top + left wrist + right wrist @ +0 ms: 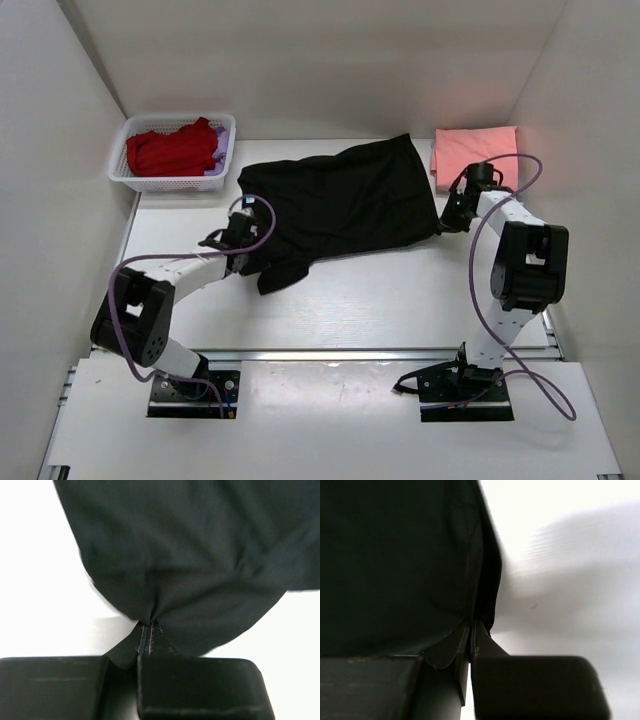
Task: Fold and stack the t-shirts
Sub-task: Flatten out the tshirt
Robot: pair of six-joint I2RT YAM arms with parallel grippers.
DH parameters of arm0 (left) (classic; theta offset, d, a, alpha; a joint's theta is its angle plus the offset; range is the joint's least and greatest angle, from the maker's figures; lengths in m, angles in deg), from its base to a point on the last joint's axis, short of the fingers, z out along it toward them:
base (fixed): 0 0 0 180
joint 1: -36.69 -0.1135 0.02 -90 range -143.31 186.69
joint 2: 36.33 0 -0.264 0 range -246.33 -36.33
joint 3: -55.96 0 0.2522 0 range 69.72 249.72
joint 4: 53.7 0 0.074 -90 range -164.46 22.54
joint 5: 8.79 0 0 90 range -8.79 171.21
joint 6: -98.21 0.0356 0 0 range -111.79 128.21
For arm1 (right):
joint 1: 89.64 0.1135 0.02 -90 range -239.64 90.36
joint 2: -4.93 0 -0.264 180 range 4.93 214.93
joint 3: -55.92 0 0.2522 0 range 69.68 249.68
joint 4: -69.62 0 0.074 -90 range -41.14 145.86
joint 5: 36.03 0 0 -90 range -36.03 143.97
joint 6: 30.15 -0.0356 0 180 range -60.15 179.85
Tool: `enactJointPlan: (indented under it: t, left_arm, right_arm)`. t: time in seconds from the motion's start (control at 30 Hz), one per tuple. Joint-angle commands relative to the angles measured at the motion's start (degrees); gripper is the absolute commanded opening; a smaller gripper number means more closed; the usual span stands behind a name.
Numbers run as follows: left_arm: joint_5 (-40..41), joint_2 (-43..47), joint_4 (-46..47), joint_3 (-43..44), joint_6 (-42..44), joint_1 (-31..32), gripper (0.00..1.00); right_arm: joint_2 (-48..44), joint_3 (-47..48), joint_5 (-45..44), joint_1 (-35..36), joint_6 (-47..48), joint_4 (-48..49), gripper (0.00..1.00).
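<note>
Black t-shirt (340, 205) lies spread, wrinkled, across the middle of the white table (400, 300). The left gripper (148, 630) is pinched tight on fabric at its left edge, and the right gripper (471, 627) is pinched tight on its right edge. A folded salmon-pink t-shirt (474, 153) sits at the far right. A red t-shirt (172, 150) and a lilac t-shirt (222, 150) lie in the white basket (120, 176), far left.

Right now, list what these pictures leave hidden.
Lilac t-shirt: top view, mostly buried under the red t-shirt in the basket.
Black t-shirt: both wrist views crop its outline.
Right gripper: top view, fingertips hard to make out against the black t-shirt.
</note>
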Motion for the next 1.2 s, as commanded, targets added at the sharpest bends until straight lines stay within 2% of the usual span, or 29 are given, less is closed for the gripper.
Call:
enactJointPlan:
  t: [0.0,0.17,0.23,0.3,0.47,0.6,0.83,1.03,1.17]
  left_arm:
    - [3.7,7.1,-1.1,10.5,2.9,-4.4,0.00]
    - [6.9,9.6,0.7,30.1,7.9,-6.2,0.00]
    - [5.7,10.7,1.9,37.3,7.2,-6.8,0.00]
    - [5.2,11.3,2.2,43.1,6.6,-7.4,0.00]
    - [7.3,13.2,-0.1,53.3,8.4,-7.4,0.00]
    - [6.2,12.9,-0.1,58.2,7.2,-9.3,0.00]
    - [5.0,8.7,0.8,58.7,6.8,-9.9,0.00]
    - [4.7,0.6,1.3,61.1,7.8,-10.5,0.00]
    - [2.2,-6.5,2.4,65.0,6.6,-12.2,0.00]
  right_arm:
    - [-10.0,7.0,3.1,0.2,-1.9,-3.8,0.00]
    - [-15.9,21.7,3.5,-0.3,-1.0,-8.6,0.00]
    - [-17.6,29.5,3.5,-0.9,-0.9,-11.6,0.00]
    - [-20.4,33.4,4.4,-2.1,-1.2,-12.4,0.00]
    - [-26.4,39.4,5.0,-3.2,-1.2,-11.4,0.00]
    - [-28.4,39.9,7.0,-4.4,-2.7,-7.3,0.00]
    - [-21.1,45.4,7.5,-1.3,-1.5,-9.1,0.00]
    - [-12.4,47.3,8.6,-0.2,-1.2,-7.3,0.00]
    - [-1.9,58.2,9.1,0.8,-0.4,-8.9,0.00]
